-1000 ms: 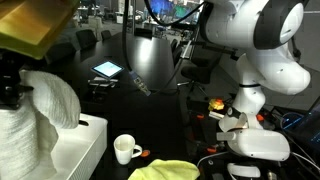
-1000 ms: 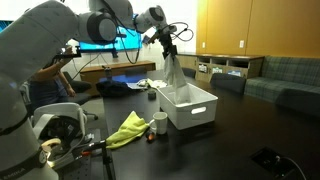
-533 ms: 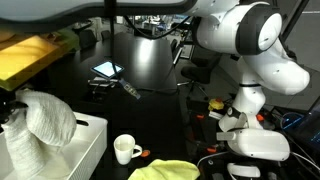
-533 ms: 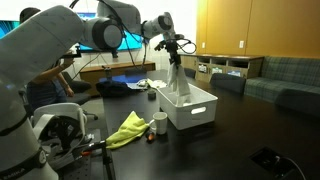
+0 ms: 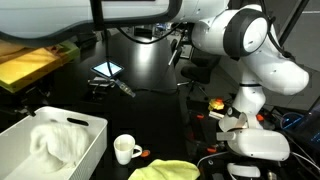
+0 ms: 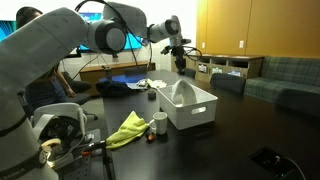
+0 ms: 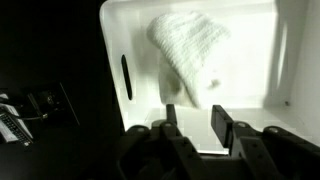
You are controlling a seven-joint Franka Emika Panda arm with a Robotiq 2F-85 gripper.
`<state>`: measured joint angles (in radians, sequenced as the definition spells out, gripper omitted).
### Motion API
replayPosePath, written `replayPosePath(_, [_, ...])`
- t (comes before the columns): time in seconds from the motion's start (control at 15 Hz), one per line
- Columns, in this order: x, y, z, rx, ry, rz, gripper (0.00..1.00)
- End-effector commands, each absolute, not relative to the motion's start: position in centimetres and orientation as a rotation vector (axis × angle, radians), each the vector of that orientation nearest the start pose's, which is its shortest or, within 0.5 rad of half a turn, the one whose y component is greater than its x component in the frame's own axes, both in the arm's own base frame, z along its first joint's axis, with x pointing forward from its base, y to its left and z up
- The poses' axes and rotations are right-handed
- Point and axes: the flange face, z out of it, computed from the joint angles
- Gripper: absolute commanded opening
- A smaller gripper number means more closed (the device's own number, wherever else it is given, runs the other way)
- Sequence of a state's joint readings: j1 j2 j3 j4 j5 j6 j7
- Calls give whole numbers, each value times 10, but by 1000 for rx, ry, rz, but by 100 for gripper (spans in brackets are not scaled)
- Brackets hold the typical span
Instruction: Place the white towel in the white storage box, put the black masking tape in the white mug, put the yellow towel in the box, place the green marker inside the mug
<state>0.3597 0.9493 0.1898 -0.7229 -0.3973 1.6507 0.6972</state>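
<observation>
Soft white terry towel [image 7: 190, 50] no longer hangs from gripper [image 7: 192, 125]; now slumped, crumpled heap inside rigid white plastic storage box [image 5: 92, 152]; jaws apart, empty, raised above box; first step judged done; black tape next, not made out here; limp yellow cloth towel [image 6: 127, 128] lies beside glossy white ceramic mug [image 5: 125, 150] on dark table [image 6: 250, 115].

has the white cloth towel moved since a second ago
Yes. The white cloth towel has dropped: it hung above the white plastic storage box and now lies inside it, released by the open gripper.
</observation>
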Motion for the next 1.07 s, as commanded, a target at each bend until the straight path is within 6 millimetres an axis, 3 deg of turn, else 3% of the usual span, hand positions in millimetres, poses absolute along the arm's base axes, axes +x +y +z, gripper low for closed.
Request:
replayPosePath(0.0, [711, 309, 399, -3333, 312, -203, 74])
replayPosePath(0.27, [681, 313, 399, -3373, 37, -70, 99])
replayPosePath(0.47, [658, 309, 394, -3382, -48, 50, 100])
replayPosePath(0.67, [636, 291, 377, -3390, -33, 208, 100])
replayPosePath(1.0, [605, 238, 336, -3354, 71, 453, 100])
